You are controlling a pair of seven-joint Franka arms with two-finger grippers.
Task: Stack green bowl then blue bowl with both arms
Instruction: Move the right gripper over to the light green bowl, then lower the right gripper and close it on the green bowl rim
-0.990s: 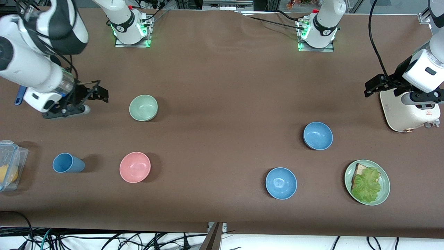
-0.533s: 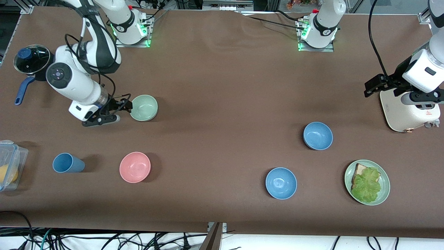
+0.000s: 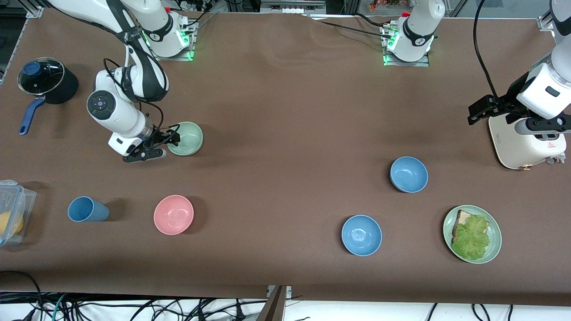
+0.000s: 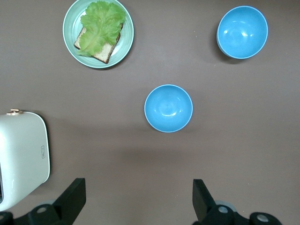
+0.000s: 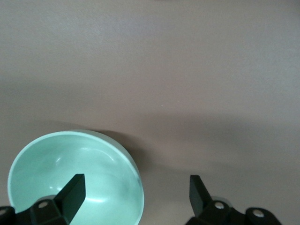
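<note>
The pale mint-green bowl [image 3: 187,138] sits on the brown table toward the right arm's end. My right gripper [image 3: 171,139] is open at its rim, on the side toward the right arm's end. In the right wrist view the gripper [image 5: 135,187] straddles the rim of the green bowl [image 5: 70,164], one finger over the inside and one outside. The dusty blue bowl [image 3: 409,174] stands toward the left arm's end and also shows in the left wrist view [image 4: 168,108]. My left gripper [image 3: 482,109] [image 4: 138,187] waits open and empty, high in the air beside a white appliance.
A white appliance [image 3: 526,142], a green plate [image 3: 495,232] with bread and lettuce, and a brighter sky-blue bowl [image 3: 361,235] are toward the left arm's end. A pink bowl [image 3: 173,214], blue cup [image 3: 87,209], clear container [image 3: 11,209] and black pot [image 3: 44,78] are toward the right arm's end.
My right arm has swung in from the table's end and come down, bringing its open gripper to the green bowl's rim. The left arm has not moved.
</note>
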